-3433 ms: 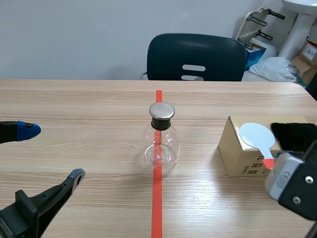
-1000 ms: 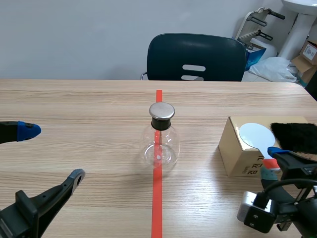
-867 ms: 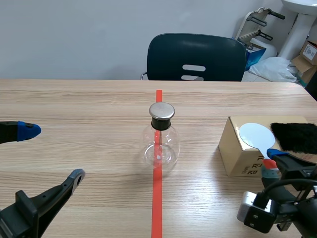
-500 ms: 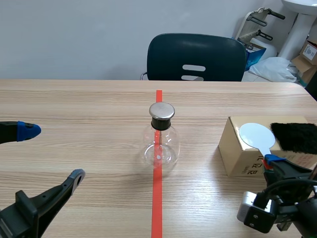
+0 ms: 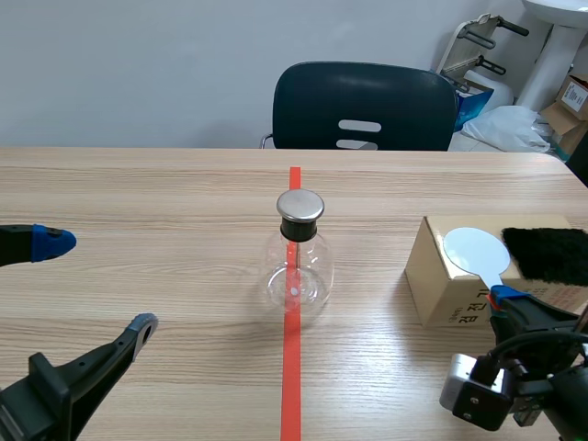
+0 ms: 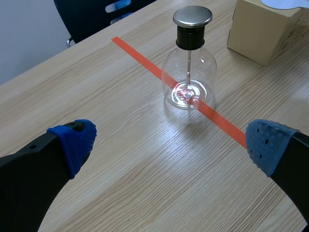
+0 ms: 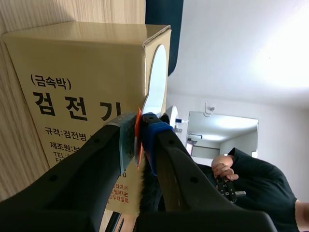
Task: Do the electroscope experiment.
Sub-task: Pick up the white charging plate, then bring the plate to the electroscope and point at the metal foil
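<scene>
The electroscope, a round glass flask [image 5: 294, 268] with a metal cap [image 5: 300, 205], stands on the red tape line mid-table. It also shows ahead of my left gripper [image 6: 170, 142] as the flask [image 6: 189, 82]. That left gripper [image 5: 96, 282] is open and holds nothing. At the right a cardboard box [image 5: 439, 287] carries a white paddle [image 5: 473, 250] and a black fur cloth [image 5: 548, 250]. My right gripper [image 5: 503, 299] is shut on the paddle's red handle at the box's near edge. In the right wrist view the gripper [image 7: 139, 133] pinches that handle, the white paddle [image 7: 155, 79] rising above the box [image 7: 72, 72].
A dark chair [image 5: 363, 106] stands behind the table's far edge. Bags and boxes [image 5: 514, 124] lie on the floor at the back right. A person [image 7: 231, 169] in a dark sleeve shows far behind the box in the right wrist view.
My right arm has come down low and its gripper slid a little left onto the paddle's red handle and shut on it. The left arm and the flask have not moved.
</scene>
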Controlling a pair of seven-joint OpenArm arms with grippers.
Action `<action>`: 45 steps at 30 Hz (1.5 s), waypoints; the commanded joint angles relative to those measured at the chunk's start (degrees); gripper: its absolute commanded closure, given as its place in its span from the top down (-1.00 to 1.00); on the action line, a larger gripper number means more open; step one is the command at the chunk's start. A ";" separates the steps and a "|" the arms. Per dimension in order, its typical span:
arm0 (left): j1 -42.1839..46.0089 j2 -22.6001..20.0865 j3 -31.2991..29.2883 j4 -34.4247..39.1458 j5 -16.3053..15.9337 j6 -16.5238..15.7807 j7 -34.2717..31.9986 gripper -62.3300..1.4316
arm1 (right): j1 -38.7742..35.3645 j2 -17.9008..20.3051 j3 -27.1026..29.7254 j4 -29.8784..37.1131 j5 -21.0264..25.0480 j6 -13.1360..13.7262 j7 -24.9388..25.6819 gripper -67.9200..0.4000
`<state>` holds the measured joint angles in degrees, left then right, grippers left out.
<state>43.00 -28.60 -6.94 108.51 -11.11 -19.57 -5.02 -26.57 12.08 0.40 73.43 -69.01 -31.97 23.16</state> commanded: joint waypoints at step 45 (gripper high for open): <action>-0.33 -11.37 -1.07 -3.67 -6.10 -0.44 0.04 -0.09 | -17.57 3.96 8.46 31.95 14.62 -4.09 -3.15 -0.96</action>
<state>43.00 -39.64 -7.57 104.73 -16.69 -19.66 -4.19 -44.34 15.09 7.97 104.33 -54.81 -35.38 20.49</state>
